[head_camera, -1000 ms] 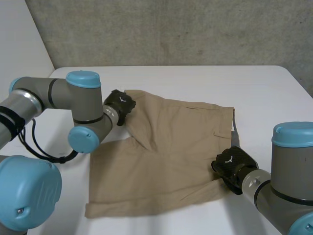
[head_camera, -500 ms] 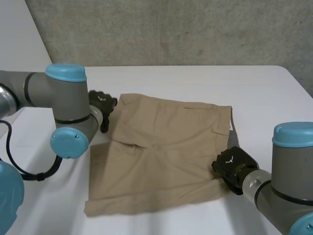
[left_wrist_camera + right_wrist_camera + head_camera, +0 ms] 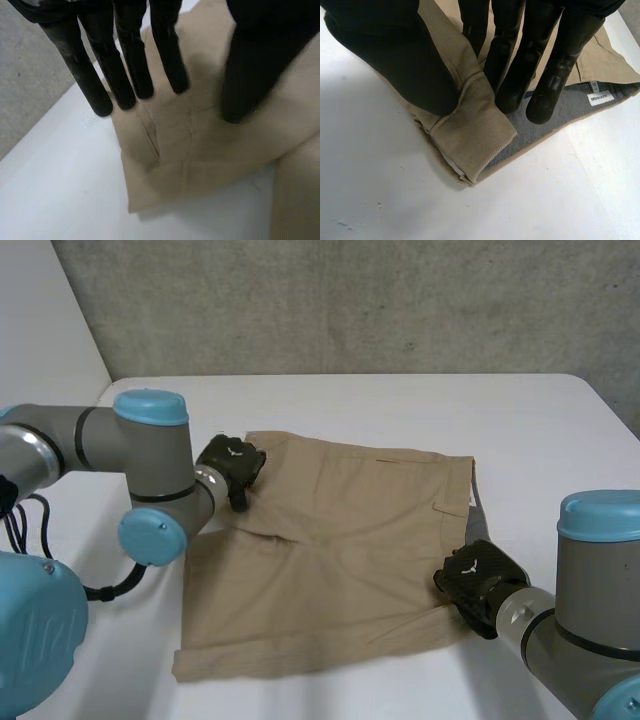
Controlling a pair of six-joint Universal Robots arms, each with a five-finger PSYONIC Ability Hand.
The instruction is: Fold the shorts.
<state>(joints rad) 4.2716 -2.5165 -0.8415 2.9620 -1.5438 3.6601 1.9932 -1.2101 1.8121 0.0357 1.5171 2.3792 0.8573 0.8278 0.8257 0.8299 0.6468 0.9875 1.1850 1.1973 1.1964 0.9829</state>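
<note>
Lying spread in the middle of the white surface (image 3: pixel 400 405), the tan shorts (image 3: pixel 340 560) have their grey lining (image 3: pixel 545 135) and a small white label (image 3: pixel 599 98) showing along the right edge. The right robot hand (image 3: pixel 478 580) sits at that edge's near corner, grasping a rolled fold of the cloth between its thumb (image 3: pixel 395 60) and fingers (image 3: pixel 515 65). The left robot hand (image 3: pixel 230 462) is released at the far-left corner of the shorts, its digits held straight over the cloth, its arm reaching in across the left side of the surface
</note>
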